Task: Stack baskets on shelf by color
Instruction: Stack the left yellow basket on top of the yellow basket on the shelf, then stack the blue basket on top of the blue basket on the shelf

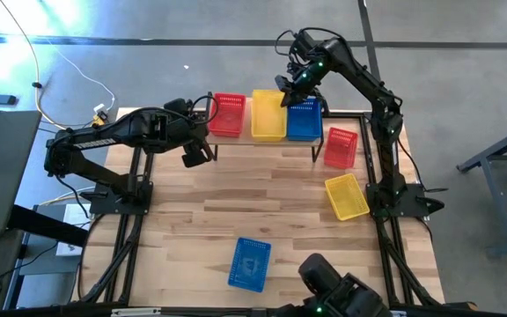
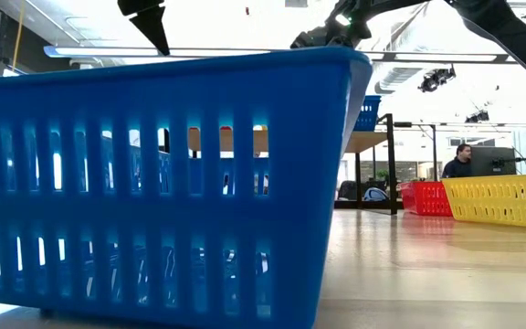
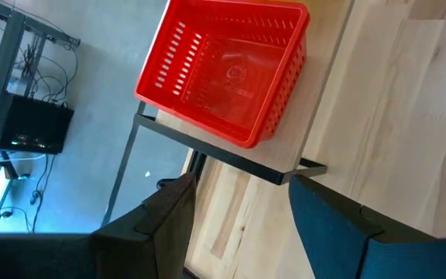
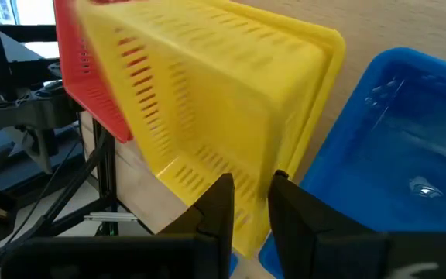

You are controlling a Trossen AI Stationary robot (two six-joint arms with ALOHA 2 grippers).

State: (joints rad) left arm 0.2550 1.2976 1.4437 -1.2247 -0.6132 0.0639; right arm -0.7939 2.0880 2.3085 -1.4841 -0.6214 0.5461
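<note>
Right wrist view: right gripper (image 4: pixel 250 203) slightly apart beside slotted plastic yellow basket (image 4: pixel 207 108); left gripper (image 3: pixel 242 221) apart.

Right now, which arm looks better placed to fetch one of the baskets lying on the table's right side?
The right arm, probably. Its gripper hovers over the shelf, and the loose red basket and yellow basket lie on its side of the table. The left gripper waits open by the shelf's left end, farther from both.

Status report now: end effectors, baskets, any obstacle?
Left end effector open beside wooden shelf. Right end effector parted over yellow mesh basket. No obstacle seen.
</note>
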